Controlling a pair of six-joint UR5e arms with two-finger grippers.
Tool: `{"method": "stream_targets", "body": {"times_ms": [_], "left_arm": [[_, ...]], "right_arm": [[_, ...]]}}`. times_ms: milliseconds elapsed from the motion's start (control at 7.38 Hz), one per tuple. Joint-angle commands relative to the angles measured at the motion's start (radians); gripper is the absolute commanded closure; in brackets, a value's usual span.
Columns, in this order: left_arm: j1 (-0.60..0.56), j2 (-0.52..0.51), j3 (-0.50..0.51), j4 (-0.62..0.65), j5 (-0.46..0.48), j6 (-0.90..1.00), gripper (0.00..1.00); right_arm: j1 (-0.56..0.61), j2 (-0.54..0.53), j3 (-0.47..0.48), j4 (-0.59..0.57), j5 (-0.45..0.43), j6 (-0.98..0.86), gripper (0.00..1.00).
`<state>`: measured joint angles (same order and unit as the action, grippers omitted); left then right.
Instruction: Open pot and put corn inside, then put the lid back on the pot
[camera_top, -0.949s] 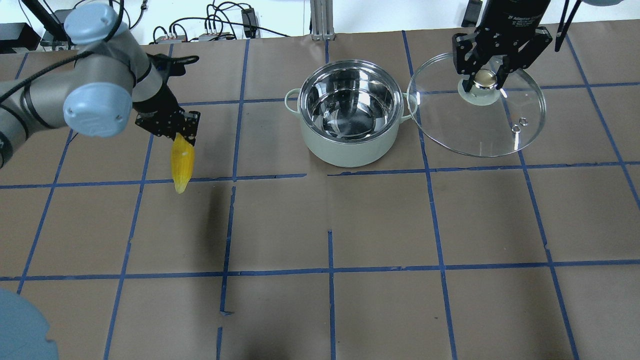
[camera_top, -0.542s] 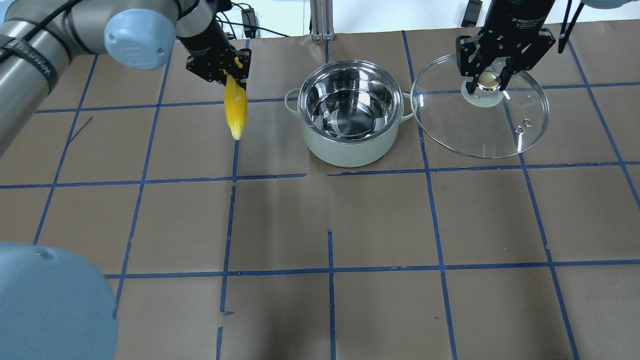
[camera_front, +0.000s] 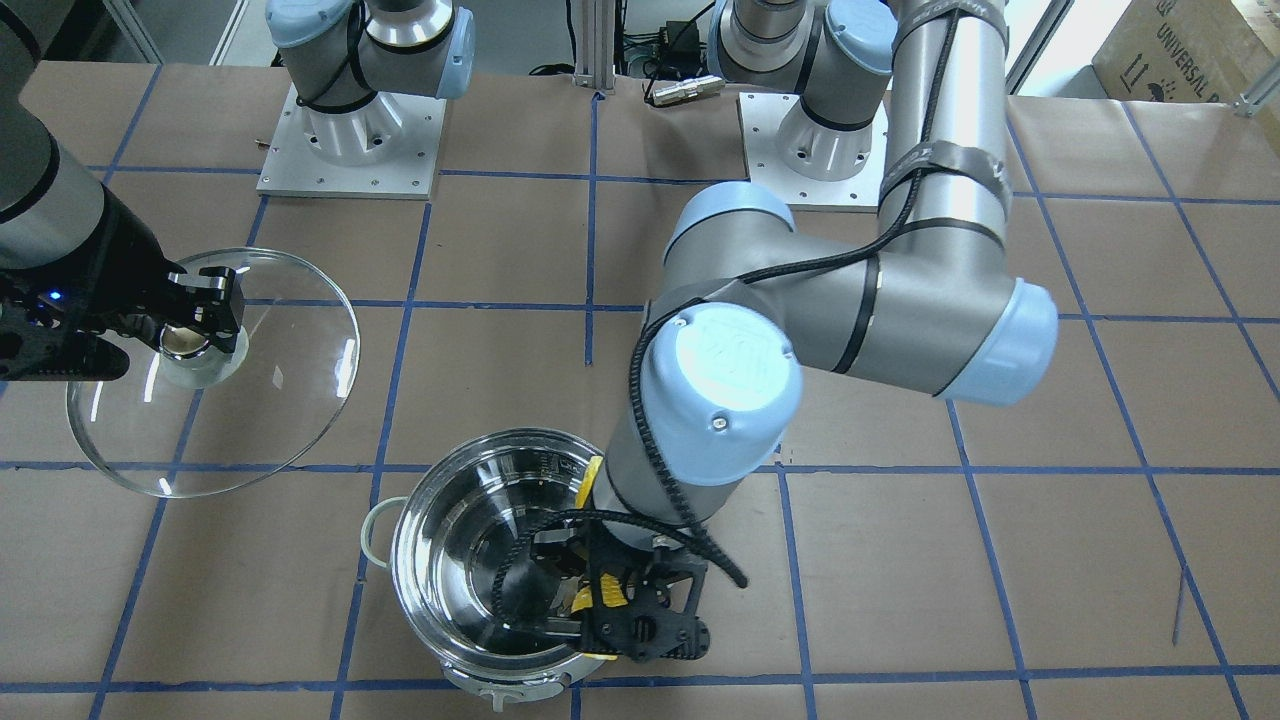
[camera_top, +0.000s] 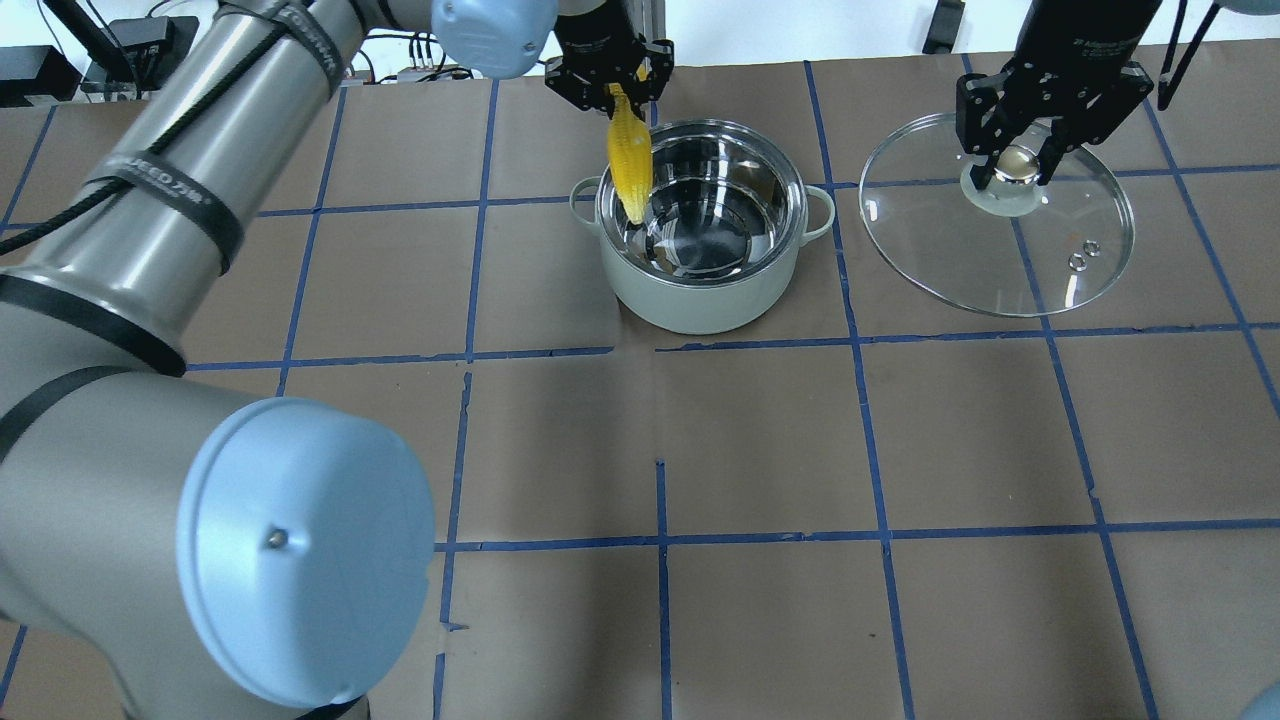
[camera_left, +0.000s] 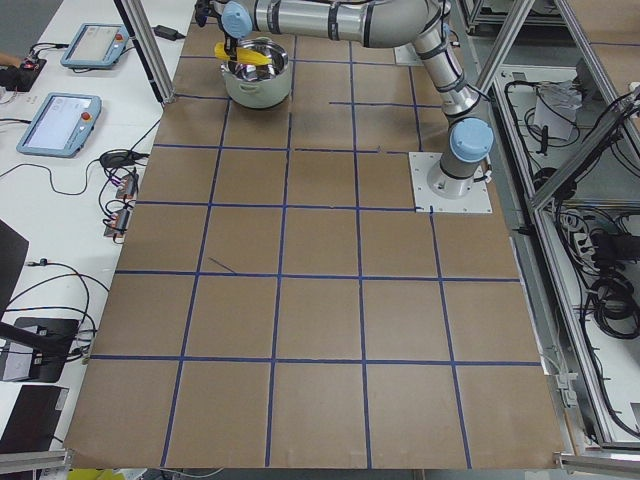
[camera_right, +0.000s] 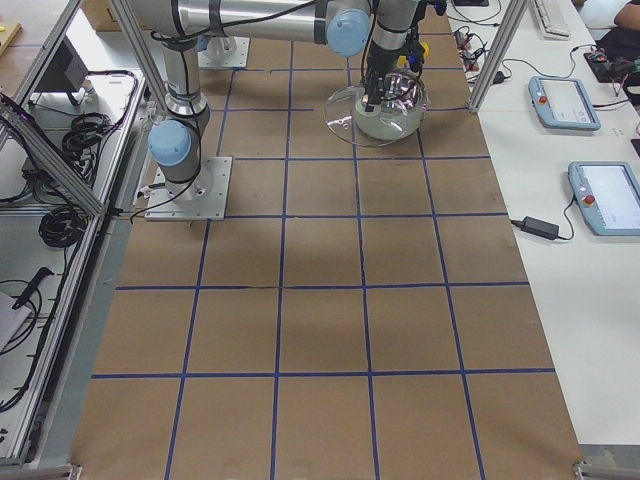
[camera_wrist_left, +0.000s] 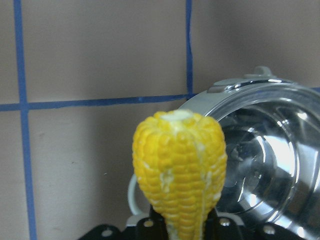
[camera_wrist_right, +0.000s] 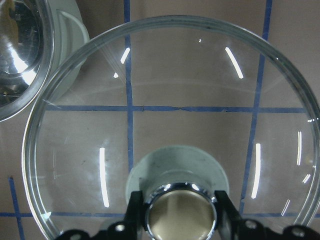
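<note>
The pot (camera_top: 700, 305) stands open at the far middle of the table, shiny inside, with pale-green handles. My left gripper (camera_top: 612, 92) is shut on the thick end of the yellow corn (camera_top: 630, 165), which hangs tip down over the pot's left rim. In the left wrist view the corn (camera_wrist_left: 180, 170) fills the middle and the pot (camera_wrist_left: 265, 165) lies right of it. My right gripper (camera_top: 1015, 165) is shut on the knob of the clear glass lid (camera_top: 1000, 260) and holds it right of the pot. The lid (camera_wrist_right: 200, 100) also fills the right wrist view.
Brown paper with a blue tape grid covers the table (camera_top: 660, 450). My left arm's elbow (camera_top: 300, 550) looms over the near left of the overhead view. Cables and boxes lie beyond the far edge (camera_top: 440, 60).
My left gripper has carried the corn from the left side of the table rightward to the pot's left rim. My right gripper has shifted the lid a little further right.
</note>
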<state>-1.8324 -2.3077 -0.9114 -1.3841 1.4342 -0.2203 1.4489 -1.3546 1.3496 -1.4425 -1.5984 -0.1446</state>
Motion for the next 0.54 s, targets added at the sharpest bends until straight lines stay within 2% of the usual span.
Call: {"method": "stream_targets", "body": {"times_ms": [0,136,271,407], "left_arm": [[-0.051,-0.07,0.028,-0.015,0.008,-0.043,0.86],[-0.06,-0.071,0.02,-0.018,0.008,-0.047,0.78],[-0.067,-0.076,0.008,-0.018,0.009,-0.047,0.5],[-0.067,-0.07,-0.019,-0.019,0.02,-0.047,0.01]], "right_arm": [[-0.005,0.0,0.0,-0.001,-0.003,-0.006,0.71],[-0.005,0.0,0.0,-0.001,-0.002,-0.007,0.71],[0.001,-0.001,0.0,0.001,0.001,-0.004,0.71],[0.001,-0.001,-0.001,0.002,0.003,-0.004,0.71]]}}
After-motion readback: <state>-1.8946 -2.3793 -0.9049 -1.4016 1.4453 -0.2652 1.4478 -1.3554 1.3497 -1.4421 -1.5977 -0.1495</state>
